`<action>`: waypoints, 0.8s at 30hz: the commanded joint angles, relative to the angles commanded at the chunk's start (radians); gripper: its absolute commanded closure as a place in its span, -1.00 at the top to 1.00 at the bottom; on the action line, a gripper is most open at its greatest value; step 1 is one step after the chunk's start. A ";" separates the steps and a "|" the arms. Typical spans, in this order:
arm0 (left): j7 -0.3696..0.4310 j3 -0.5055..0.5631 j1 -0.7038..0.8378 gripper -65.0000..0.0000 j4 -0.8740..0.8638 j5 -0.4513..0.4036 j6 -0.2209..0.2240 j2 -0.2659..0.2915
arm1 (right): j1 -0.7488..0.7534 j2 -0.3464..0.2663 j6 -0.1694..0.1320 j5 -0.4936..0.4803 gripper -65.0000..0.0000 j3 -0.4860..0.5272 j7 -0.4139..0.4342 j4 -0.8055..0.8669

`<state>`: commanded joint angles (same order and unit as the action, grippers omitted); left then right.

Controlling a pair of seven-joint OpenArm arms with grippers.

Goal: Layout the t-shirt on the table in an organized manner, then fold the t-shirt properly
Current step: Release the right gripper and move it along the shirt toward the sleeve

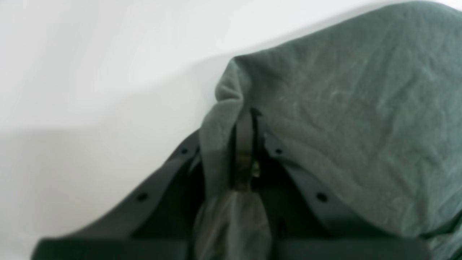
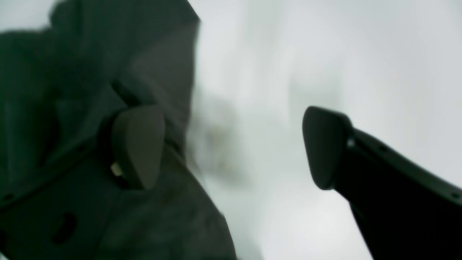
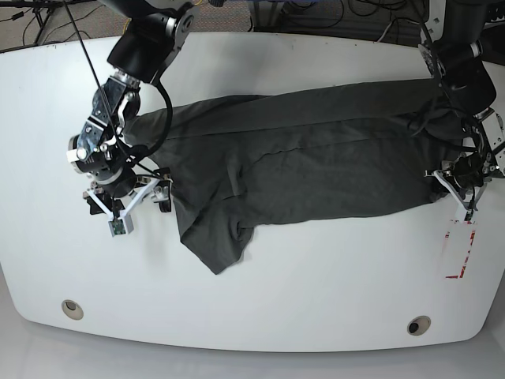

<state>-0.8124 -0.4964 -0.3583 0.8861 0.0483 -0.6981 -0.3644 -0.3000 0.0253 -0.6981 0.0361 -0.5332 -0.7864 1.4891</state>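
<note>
The dark charcoal t-shirt (image 3: pixel 300 166) lies spread and wrinkled across the white table (image 3: pixel 276 300), with one corner hanging toward the front left. My left gripper (image 3: pixel 443 180) is at the shirt's right edge. In the left wrist view it (image 1: pixel 247 144) is shut on a pinched fold of the t-shirt (image 1: pixel 361 108). My right gripper (image 3: pixel 158 195) is at the shirt's left edge. In the right wrist view it (image 2: pixel 231 144) is open: one finger (image 2: pixel 139 144) lies over the t-shirt (image 2: pixel 72 90), the other (image 2: pixel 325 148) over bare table. It holds nothing.
Two round metal grommets (image 3: pixel 72 309) (image 3: pixel 418 324) sit near the table's front edge. A red-outlined mark (image 3: pixel 458 253) lies just in front of my left gripper. Cables run along the floor behind the table's back edge.
</note>
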 joint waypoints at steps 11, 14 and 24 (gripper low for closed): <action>0.000 -0.005 0.000 -1.00 0.002 0.000 0.000 0.000 | -0.114 -0.003 0.000 0.002 0.65 0.000 0.137 -0.302; 0.000 -0.005 0.000 -1.00 0.008 0.000 0.000 0.000 | -0.135 -0.005 0.000 0.003 0.62 0.000 0.169 -0.374; -0.008 -0.003 0.006 -1.00 0.104 -0.002 0.000 0.005 | -0.149 -0.017 0.000 0.002 0.62 0.002 0.282 -0.520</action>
<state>-0.8201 -0.4994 -0.3521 0.9904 0.0468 -0.6981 -0.3598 -0.4488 0.0084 -0.6981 0.0376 -0.5317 -0.5040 0.9689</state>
